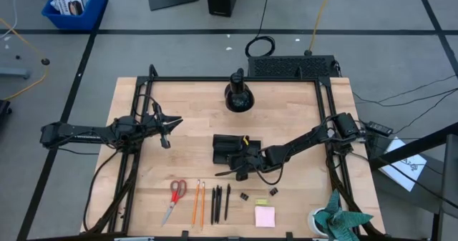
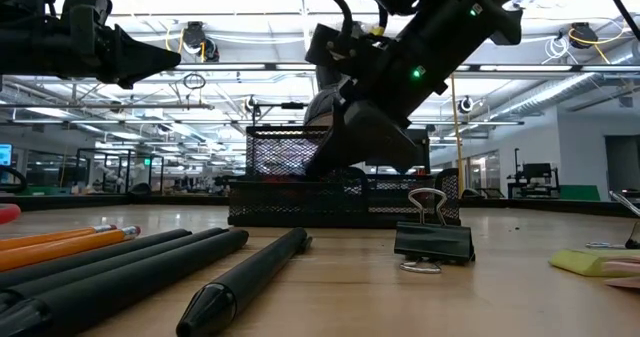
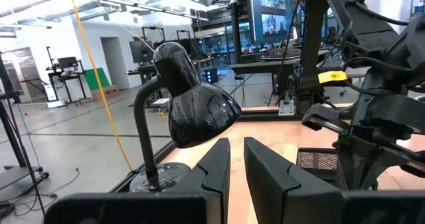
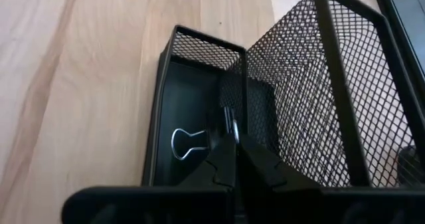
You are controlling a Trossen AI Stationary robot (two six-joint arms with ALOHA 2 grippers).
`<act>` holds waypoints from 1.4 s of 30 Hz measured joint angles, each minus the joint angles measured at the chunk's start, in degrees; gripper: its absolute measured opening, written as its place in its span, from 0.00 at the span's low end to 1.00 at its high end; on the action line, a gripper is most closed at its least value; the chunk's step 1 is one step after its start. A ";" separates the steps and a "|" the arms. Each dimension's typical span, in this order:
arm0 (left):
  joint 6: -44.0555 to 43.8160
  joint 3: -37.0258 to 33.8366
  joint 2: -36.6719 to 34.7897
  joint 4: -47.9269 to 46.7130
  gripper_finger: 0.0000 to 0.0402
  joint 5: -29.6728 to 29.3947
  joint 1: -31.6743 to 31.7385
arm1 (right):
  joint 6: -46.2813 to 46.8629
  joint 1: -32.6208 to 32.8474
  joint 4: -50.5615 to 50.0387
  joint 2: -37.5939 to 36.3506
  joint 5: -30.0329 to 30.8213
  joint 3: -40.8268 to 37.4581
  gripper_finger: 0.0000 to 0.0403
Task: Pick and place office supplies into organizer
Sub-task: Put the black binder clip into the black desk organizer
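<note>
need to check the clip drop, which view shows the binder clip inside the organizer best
The right wrist view: it looks down into the organizer, where the right gripper still holds a binder clip in a narrow compartment. In the high view that gripper covers the spot. The low view shows only the mesh wall, and the left wrist view only a corner of the organizer.

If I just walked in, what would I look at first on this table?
Probably the right arm's pincer, dipped into the black mesh organizer in the middle of the table, where it still holds a binder clip in one small compartment. Next, the neat row along the near edge: red-handled scissors, orange pencils, black pens and a pink sticky pad. The left pincer hangs in the air off to the side.
</note>
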 joint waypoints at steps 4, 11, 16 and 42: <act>0.00 0.01 0.00 0.00 0.13 0.00 0.00 | 0.00 0.01 -0.43 -0.03 0.01 0.00 0.00; 0.11 0.00 0.00 0.00 0.13 0.00 0.01 | -0.71 0.02 -0.52 0.18 0.01 0.01 0.00; 0.11 0.02 0.00 0.00 0.13 0.00 0.00 | 0.23 -0.42 -0.39 0.27 -2.45 0.07 0.00; 0.55 0.02 -0.01 -0.02 0.13 0.02 0.01 | -0.12 -1.57 -4.54 0.30 -6.59 0.09 0.00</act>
